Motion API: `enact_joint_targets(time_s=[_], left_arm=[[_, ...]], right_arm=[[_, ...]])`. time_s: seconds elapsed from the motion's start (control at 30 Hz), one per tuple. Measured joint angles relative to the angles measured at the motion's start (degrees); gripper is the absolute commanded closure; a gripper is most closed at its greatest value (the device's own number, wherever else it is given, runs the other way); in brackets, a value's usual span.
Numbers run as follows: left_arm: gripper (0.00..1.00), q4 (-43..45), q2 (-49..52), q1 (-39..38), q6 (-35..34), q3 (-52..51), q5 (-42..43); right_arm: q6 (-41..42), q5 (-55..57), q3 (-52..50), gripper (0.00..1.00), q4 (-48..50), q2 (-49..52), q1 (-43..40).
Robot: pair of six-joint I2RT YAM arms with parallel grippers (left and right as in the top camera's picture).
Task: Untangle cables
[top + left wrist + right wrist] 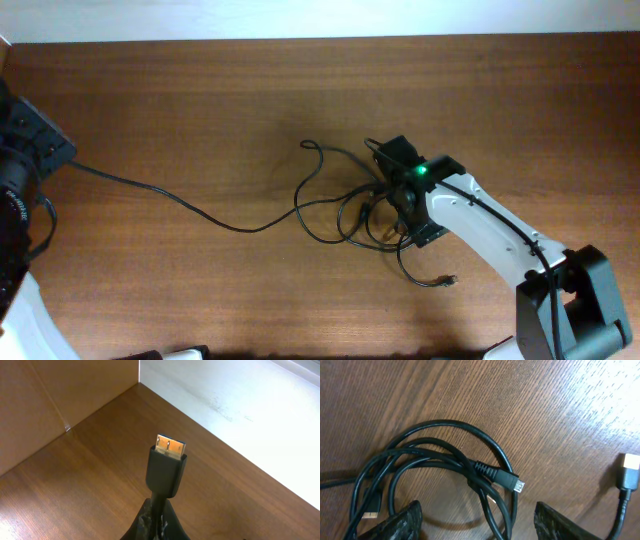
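The cables (340, 205) lie as a tangle of thin black loops at mid-table. One strand (200, 212) runs left to my left gripper (62, 158). In the left wrist view, the left gripper (159, 521) is shut on a cable just below its black plug with a metallic tip (168, 460). My right gripper (400, 200) hovers over the tangle's right side. In the right wrist view it is open (482, 520), and its fingers straddle several cable loops (445, 455) and a small metallic-tipped plug (516, 484). Nothing is held in it.
A loose plug end (449, 281) lies on the wooden table (200, 100) just in front of the tangle. Another plug (630, 467) shows at the right edge of the right wrist view. A white wall (240, 405) borders the table's far edge.
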Motion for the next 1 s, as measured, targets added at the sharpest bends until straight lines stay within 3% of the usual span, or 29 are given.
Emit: enact_joint_targets(time_s=[0.13,0.3,0.43,0.47,0.53,0.67,0.7,0.73,1.0], left_arm=[[1.0,-0.1,0.0,0.0,0.0,0.0,0.2],[1.0,-0.2,0.0,0.0,0.0,0.0,0.3],[1.0,-0.2,0.0,0.0,0.0,0.0,0.3],[1.0,-0.2,0.0,0.0,0.0,0.0,0.4],[1.0,-0.5,0.0,0.0,0.0,0.0,0.4],[1.0,-0.6,0.0,0.0,0.0,0.0,0.4],[1.0,-0.6,0.0,0.0,0.0,0.0,0.4],[1.0,-0.6,0.0,0.0,0.0,0.0,0.4],[1.0,-0.5,0.0,0.0,0.0,0.0,1.9]], right_arm=[[0.9,0.1,-3.0,0.3,3.1,0.0,0.0],[1.3,0.1,-5.6,0.39,5.3,0.0,0.0],[1.4,0.2,-5.6,0.7,5.7,0.0,0.0],[1.4,0.2,-5.6,0.7,5.9,0.0,0.0],[1.3,0.3,-5.6,0.59,5.9,0.0,0.0],[1.3,0.3,-5.6,0.6,5.9,1.0,0.0],[1.3,0.2,-5.6,0.85,5.9,2.1,0.0],[1.3,0.2,-5.6,0.96,5.9,3.3,0.0],[0.4,0.0,-5.6,0.96,6.4,3.6,0.0]])
